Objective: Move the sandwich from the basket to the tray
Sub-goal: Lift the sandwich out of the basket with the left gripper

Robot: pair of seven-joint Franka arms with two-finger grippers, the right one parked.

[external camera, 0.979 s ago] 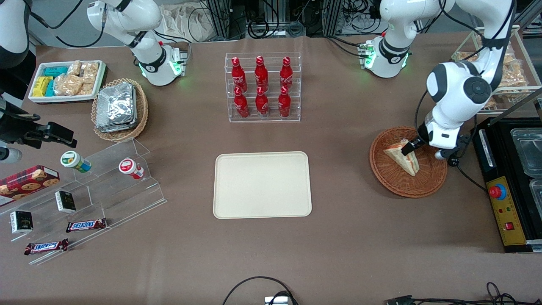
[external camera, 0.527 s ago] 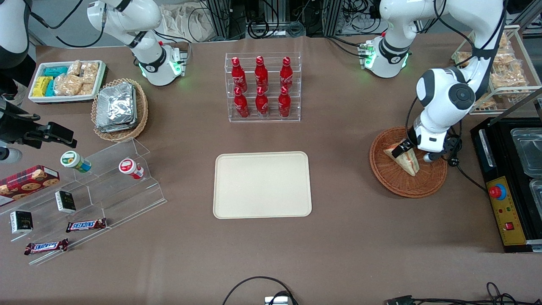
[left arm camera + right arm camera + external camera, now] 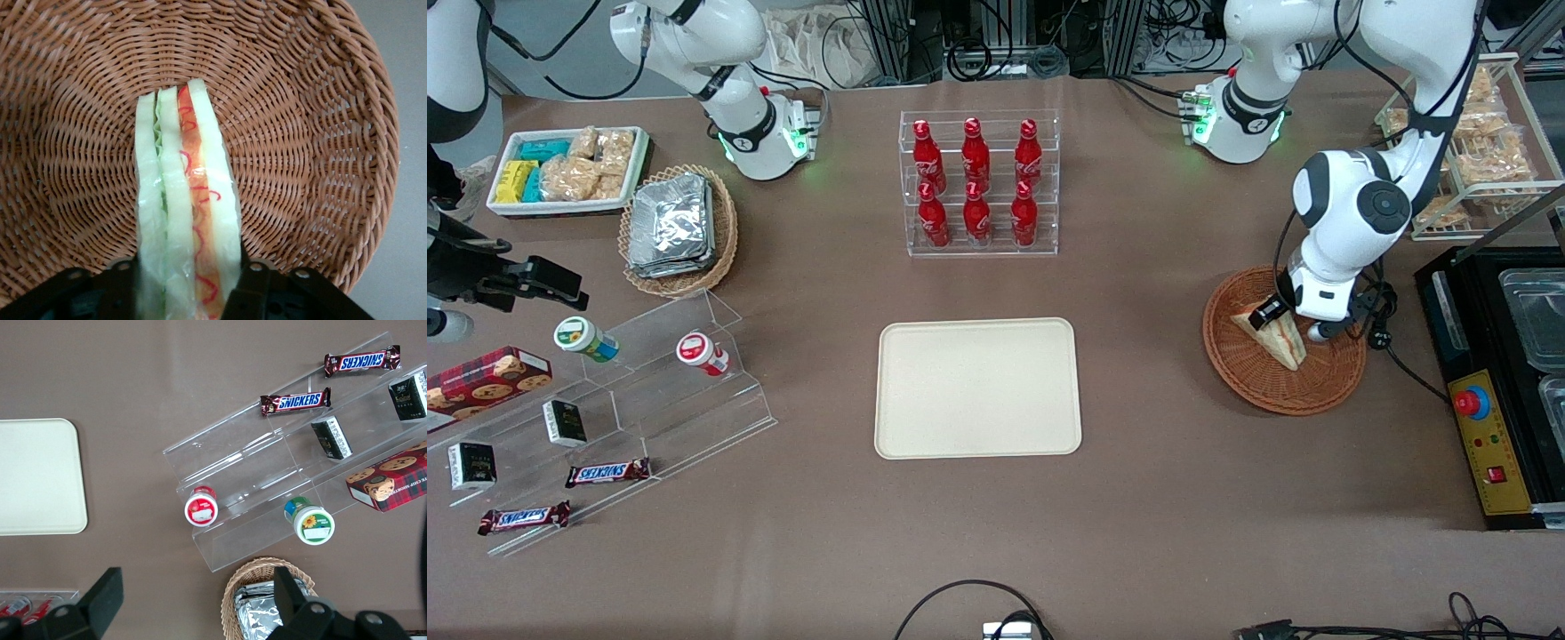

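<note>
The sandwich (image 3: 1278,340), a wrapped white-bread wedge with red, orange and green filling, lies in the reddish-brown wicker basket (image 3: 1258,391) toward the working arm's end of the table. My left gripper (image 3: 1288,322) is down in the basket, with its fingers closing toward both bread faces of the wedge. In the left wrist view the gripper (image 3: 187,297) is closing around the sandwich (image 3: 188,180), which stands on edge on the basket weave (image 3: 307,133). The cream tray (image 3: 978,388) lies bare at the table's middle.
A clear rack of red bottles (image 3: 978,182) stands farther from the front camera than the tray. A black machine (image 3: 1494,391) stands beside the basket at the table's end. A wire rack of snack packs (image 3: 1485,151) is near the arm's elbow.
The left arm has come down onto the sandwich; the gripper is now closing around it. The sandwich and basket have not moved.
</note>
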